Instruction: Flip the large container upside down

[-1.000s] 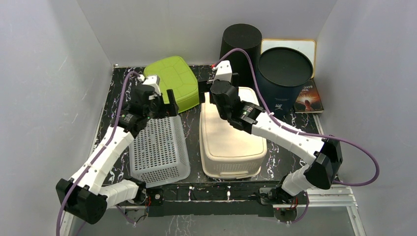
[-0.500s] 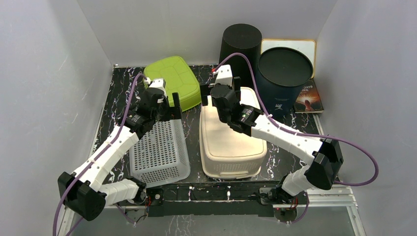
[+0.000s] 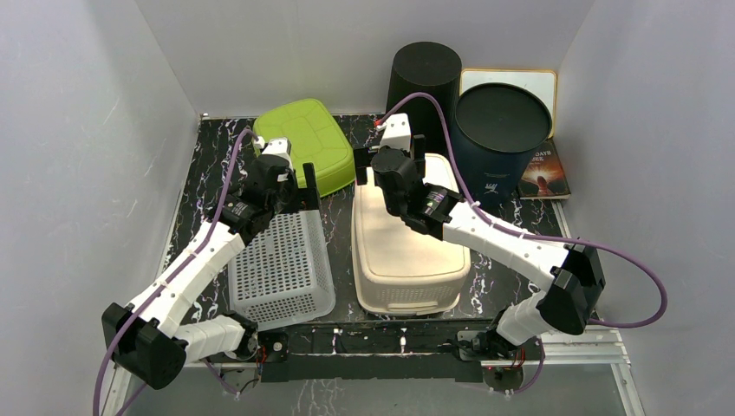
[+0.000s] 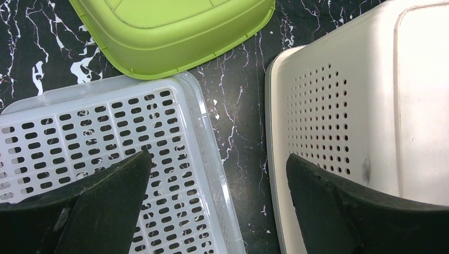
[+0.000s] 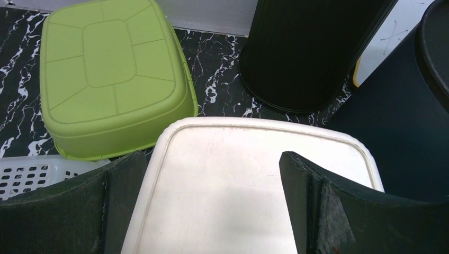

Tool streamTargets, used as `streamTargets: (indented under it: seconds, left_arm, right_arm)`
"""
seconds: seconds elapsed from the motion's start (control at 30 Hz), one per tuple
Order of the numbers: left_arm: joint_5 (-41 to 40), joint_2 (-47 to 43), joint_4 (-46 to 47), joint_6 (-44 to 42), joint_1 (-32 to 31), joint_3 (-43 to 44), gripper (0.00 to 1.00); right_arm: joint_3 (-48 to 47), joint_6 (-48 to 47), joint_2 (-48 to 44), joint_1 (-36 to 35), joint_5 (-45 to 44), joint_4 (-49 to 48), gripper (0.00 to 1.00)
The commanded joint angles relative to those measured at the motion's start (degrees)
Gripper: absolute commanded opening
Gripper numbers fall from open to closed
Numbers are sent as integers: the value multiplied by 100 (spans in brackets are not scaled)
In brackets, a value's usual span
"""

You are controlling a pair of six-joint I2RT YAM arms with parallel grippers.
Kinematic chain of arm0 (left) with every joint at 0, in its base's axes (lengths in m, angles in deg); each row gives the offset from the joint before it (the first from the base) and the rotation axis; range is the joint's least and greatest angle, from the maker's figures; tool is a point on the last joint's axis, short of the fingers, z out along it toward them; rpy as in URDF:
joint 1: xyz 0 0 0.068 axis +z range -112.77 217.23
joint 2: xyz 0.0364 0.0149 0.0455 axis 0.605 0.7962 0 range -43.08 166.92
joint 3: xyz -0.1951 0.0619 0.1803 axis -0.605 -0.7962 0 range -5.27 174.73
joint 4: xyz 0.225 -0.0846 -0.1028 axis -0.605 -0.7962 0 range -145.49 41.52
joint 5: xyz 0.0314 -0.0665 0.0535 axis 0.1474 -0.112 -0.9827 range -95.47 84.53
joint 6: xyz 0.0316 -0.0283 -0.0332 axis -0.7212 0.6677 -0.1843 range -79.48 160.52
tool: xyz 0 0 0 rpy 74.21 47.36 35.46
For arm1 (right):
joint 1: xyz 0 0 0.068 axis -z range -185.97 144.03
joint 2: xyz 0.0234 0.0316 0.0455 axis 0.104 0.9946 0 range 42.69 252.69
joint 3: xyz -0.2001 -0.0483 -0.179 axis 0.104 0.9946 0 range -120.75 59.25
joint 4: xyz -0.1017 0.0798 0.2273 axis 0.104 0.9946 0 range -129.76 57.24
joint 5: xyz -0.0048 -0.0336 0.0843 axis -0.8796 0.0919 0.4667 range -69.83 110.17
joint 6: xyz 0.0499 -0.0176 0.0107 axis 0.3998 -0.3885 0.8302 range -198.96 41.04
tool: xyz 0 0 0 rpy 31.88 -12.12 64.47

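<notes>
Base-up on the desk [image 3: 342, 251], just right of the green tub [image 3: 308, 143]: large cream container [image 3: 407, 251], seemingly overturned already. Spread wide over its end nearest the tub, gripping nothing: right fingers [image 5: 328, 206]. Equally apart in front of the tub, between white basket [image 3: 282, 269] and container, probably standing clear: left fingers [image 4: 106, 196].

Pretty sure this is a robotics lab test cell, not anyone's home. Plain grey walls [image 3: 87, 130] box in the bench [image 3: 198, 173] on three sides, and the bench top is just black marble-print sheet. A left arm [image 3: 186, 269] and a right arm [image 3: 511, 243], both white, are bolted along the bottom edge of the overhead view. Purple cables [image 3: 422, 94] loop off them, and there's an aluminium rail [image 3: 598, 354] at lower right. The rest reads like props: green tub [image 3: 303, 130], white mesh basket [image 3: 282, 269], cream bin [image 3: 403, 251], tall black bin [image 3: 425, 74], dark drum [image 3: 503, 121] and a book [image 3: 546, 173] at upper right.
</notes>
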Motion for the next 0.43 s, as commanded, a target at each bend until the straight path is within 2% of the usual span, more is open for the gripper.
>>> streamTargets:
  seconds: [0.0, 0.4]
  left_arm:
    - [-72, -132, -43, -59, -23, 111, 98]
    - [-104, -197, 18, -46, -28, 0, 98]
  right_arm:
    - [-93, -33, -60, -23, -192, -369, 98]
    - [-105, -116, -57, -24, -412, -389, 98]
